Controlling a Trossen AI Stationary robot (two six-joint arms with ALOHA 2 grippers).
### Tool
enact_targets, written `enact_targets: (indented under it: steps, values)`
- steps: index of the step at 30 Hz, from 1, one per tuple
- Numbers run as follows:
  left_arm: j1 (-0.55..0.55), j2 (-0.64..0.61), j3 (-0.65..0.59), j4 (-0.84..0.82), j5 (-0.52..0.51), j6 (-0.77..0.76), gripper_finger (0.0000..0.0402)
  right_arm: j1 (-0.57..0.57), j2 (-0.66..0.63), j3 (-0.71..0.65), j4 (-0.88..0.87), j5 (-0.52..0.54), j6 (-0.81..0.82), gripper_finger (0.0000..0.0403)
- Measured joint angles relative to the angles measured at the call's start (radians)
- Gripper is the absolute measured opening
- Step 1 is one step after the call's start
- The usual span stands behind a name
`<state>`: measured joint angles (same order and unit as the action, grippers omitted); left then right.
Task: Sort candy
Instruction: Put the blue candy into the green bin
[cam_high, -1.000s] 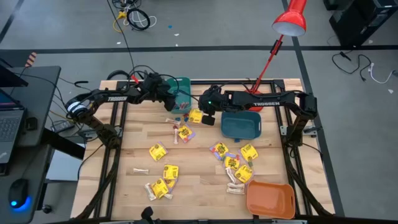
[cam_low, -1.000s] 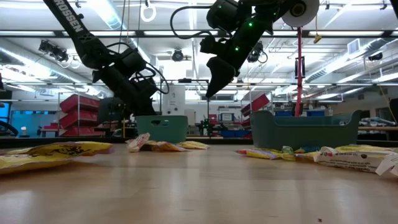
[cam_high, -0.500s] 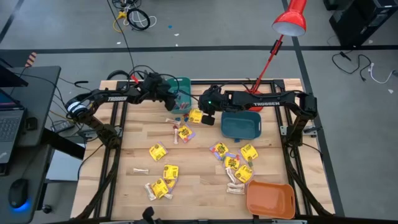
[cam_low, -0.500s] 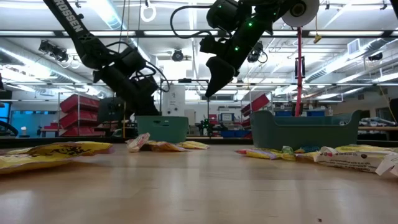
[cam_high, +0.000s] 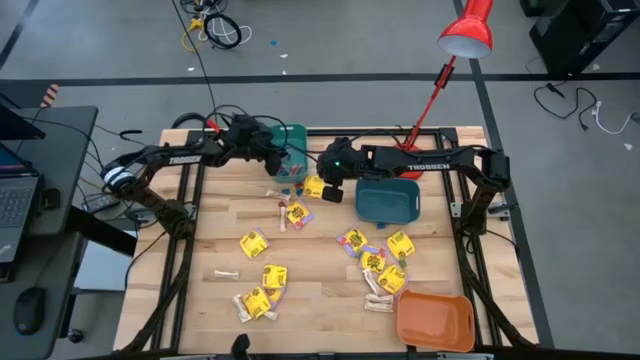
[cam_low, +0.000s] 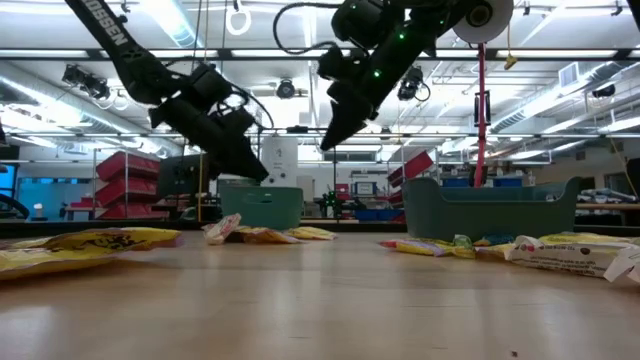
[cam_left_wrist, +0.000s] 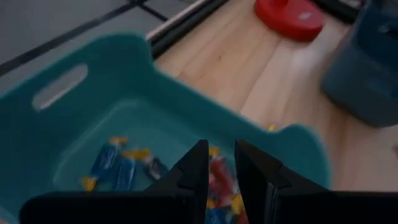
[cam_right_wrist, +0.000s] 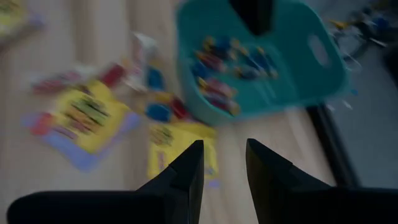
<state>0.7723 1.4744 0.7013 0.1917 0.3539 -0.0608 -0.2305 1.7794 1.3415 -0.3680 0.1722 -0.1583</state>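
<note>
Left pincer (cam_high: 277, 160): I see it held above the small teal bin (cam_high: 292, 150) at the table's far edge. In the left wrist view its fingers (cam_left_wrist: 194, 171) stand slightly apart with nothing between them.
Small teal bin contents: straight below my left pincer lie tiny blue, red and orange sweets (cam_left_wrist: 115, 163) on the bin floor.
Right pincer (cam_high: 324, 190): I have it raised off the table, just beside the small teal bin, fingers (cam_right_wrist: 186, 168) apart and empty.
Under the right pincer: a yellow packet (cam_high: 314, 187) lies just below the tips. A few loose blue and red pieces (cam_right_wrist: 163, 111) sit between it and the bin; the wrist view is smeared, so that count is probably rough.
Beyond the right pincer, toward me: more yellow packets (cam_high: 254, 243) and pale sticks (cam_high: 226, 273) lie scattered over the wooden table (cam_high: 320, 290).
Right of the right pincer: a dark teal bin (cam_high: 387, 201) sits close by; an orange bin (cam_high: 434, 320) sits well apart at the near corner.
</note>
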Motion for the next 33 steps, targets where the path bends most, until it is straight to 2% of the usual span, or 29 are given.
enact_targets:
  steps: [4,8,13,18,25,33]
  values:
    - [0.0,-0.068,0.0,-0.001,0.008,0.001,0.0081,0.02,0.001,0.0,0.043,-0.094,-0.056,0.0105]
    - [-0.01,-0.146,0.0,-0.002,0.031,0.01,0.0081,0.07,0.003,-0.001,0.082,-0.103,-0.138,0.0105]
    - [-0.038,-0.246,0.0,-0.003,0.092,0.033,0.0081,0.111,0.004,-0.001,0.152,-0.057,-0.178,0.0105]
    - [-0.07,-0.355,0.0,-0.019,0.139,0.035,0.0081,0.117,0.068,0.0,0.225,-0.056,-0.193,0.0105]
    - [-0.101,-0.521,0.0,-0.137,0.15,0.082,0.0081,0.116,0.178,-0.001,0.271,0.003,-0.202,0.0105]
    - [-0.106,-0.679,0.0,-0.219,0.144,0.11,0.0081,0.106,0.248,0.0,0.333,0.01,-0.203,0.0105]
